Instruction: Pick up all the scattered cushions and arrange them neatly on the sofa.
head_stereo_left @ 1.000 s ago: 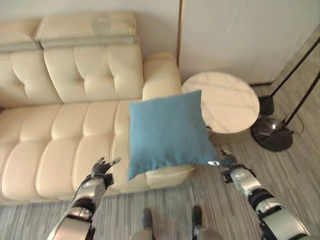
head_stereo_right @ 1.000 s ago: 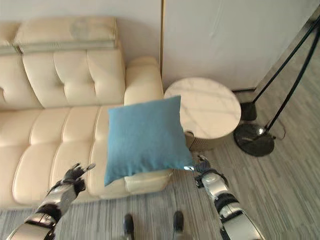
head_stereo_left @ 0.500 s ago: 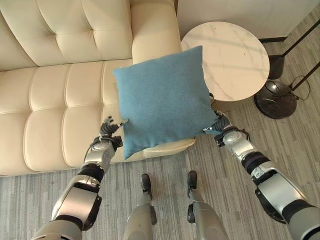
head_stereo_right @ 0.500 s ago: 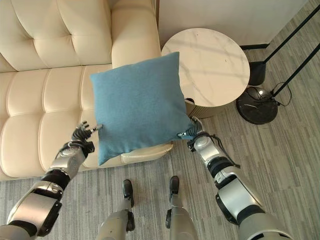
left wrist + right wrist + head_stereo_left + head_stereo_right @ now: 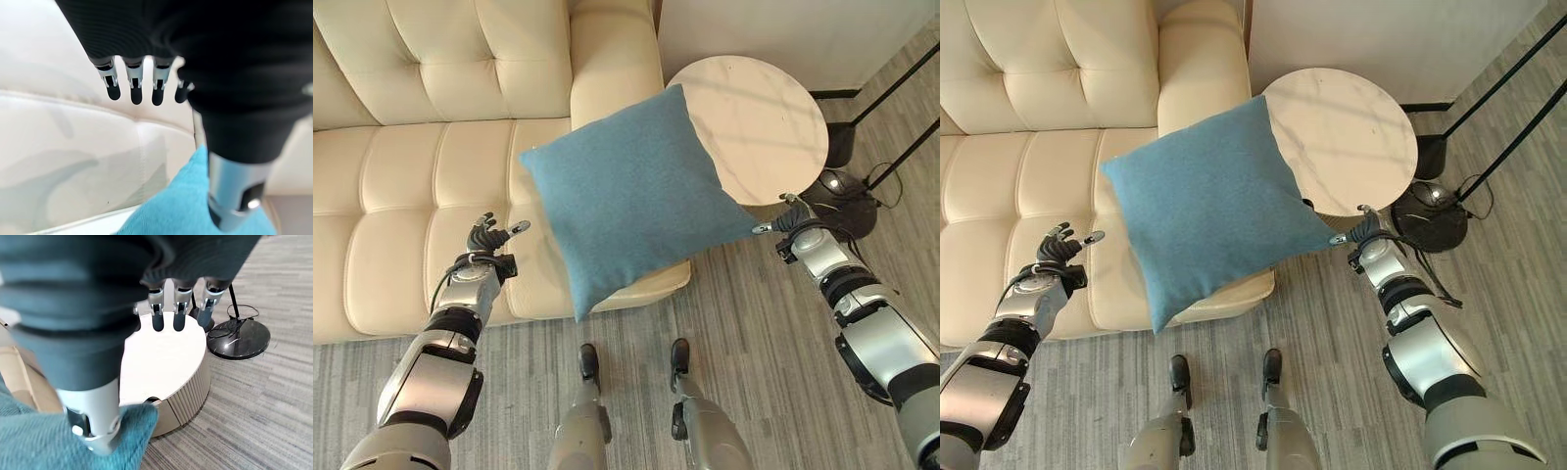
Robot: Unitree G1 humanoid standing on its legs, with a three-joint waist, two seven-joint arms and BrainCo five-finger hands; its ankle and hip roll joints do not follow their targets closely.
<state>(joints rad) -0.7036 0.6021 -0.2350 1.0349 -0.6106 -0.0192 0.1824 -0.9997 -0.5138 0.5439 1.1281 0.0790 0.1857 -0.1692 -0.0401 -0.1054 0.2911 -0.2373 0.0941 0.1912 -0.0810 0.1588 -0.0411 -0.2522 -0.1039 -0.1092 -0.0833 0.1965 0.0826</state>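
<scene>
On the left, a puffy cream sofa (image 5: 411, 176) with soft squares; left hand (image 5: 489, 238) above its seat, fingers spread, holding nothing. Middle: square blue cushion (image 5: 631, 196), woolly, over the sofa's right end. Right: right hand (image 5: 790, 220), thumb touching cushion's corner, fingers straight, near round stone table (image 5: 764, 127).

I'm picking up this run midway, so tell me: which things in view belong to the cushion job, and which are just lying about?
Part of the job:
- blue cushion, resting on the sofa's right end
- cream sofa
- left robot hand, open, clear of the cushion
- right robot hand, open, at the cushion's corner

Just lying about:
- round side table
- floor lamp base
</scene>
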